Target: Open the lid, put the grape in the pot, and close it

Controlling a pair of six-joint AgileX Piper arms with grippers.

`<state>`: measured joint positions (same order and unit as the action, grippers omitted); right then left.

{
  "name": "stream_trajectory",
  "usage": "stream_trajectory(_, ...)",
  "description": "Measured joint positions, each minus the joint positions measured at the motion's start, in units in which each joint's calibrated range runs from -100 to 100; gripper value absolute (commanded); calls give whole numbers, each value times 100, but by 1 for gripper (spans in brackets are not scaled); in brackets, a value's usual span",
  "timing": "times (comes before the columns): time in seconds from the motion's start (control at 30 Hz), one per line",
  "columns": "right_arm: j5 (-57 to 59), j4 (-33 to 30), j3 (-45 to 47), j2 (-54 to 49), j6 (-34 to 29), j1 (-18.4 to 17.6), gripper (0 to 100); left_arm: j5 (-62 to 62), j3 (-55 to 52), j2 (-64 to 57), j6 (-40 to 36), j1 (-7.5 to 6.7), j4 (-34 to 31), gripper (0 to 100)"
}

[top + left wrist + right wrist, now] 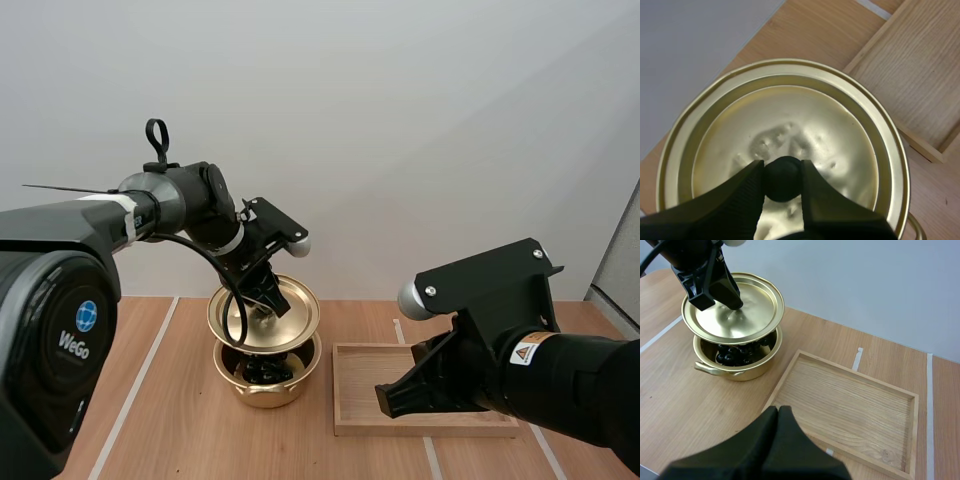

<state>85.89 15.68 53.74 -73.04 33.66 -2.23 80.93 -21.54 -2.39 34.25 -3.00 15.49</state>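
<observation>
The pot (740, 372) is standing on the tabletop (685, 405) just to the left of the tray (850, 405), with a narrow strip of bare wood lying between the two. It is holding the grapes (737, 354), one dark bunch sitting down inside, below the golden rim. The lid (292, 310) is hanging over the pot, slightly tilted, covering most of the opening. From my right wrist the grapes are showing under its near edge. I cannot tell whether its far edge is touching the pot's rim.

I am gripping the lid by its black knob (782, 184) with my left hand (782, 167), and my two fingers (747, 187) are pinching the knob from either side. My right hand (777, 412) is closed on nothing, its fingers lying together as one dark wedge. It is hovering over the near rim of the tray, well apart from the pot.

Counting: I am seeing one pot, one lid, one bunch of grapes and one tray. The tray's pale wooden floor is showing bare from rim to rim.

For room, the tabletop is lying open to the left of the pot and in front of it, crossed by a few white tape lines (662, 334). The tray's left rim is running close beside the pot on the right, and the wall is rising just behind the tabletop's far edge.
</observation>
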Motion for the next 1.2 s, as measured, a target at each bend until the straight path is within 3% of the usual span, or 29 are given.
stream_trajectory(0.2, 17, 9, 0, 0, 0, 0, 0, -148, -327, 99, 208, 0, 262, 0)
stream_trajectory(1.2, 17, 137, 0, 0, 0, 0, 0, -52, -520, 250, 238, 0, 168, 0)
